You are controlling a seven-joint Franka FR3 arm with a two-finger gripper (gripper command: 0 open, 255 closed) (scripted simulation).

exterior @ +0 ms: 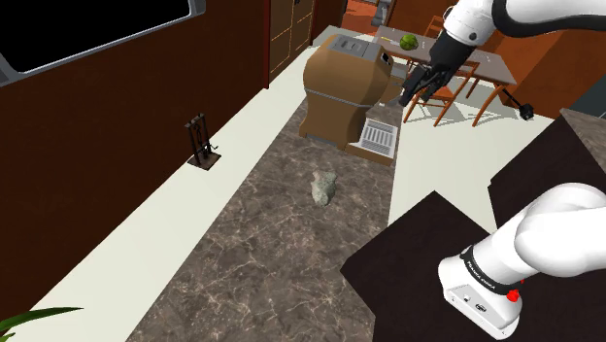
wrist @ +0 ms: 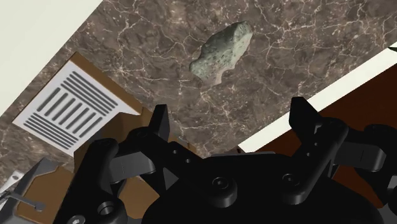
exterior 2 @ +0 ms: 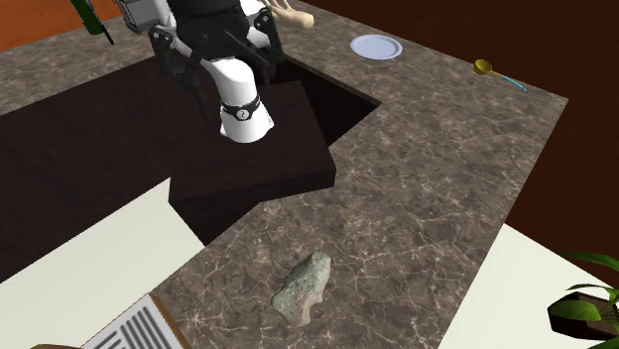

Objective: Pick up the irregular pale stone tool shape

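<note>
Presently poised well above the brown marble-veined bench [exterior: 272, 262] with all-black jaws spread apart, gripping nothing. Lying on that bench, untouched: irregular pale grey-green stone tool shape [wrist: 221, 52], near a white slatted panel [wrist: 70, 108].

The white arm [exterior: 544, 243] rises from its base [exterior: 483, 290] at the near right of the shoulder view and bends over toward the far left. Its forearm [exterior: 486, 24] slopes down to the black gripper [exterior: 412, 93], which hangs high and points down and leftward. In the wrist view the gripper [wrist: 230, 118] has its fingers [wrist: 159, 122] spread well apart, seemingly clasping nothing.
</note>
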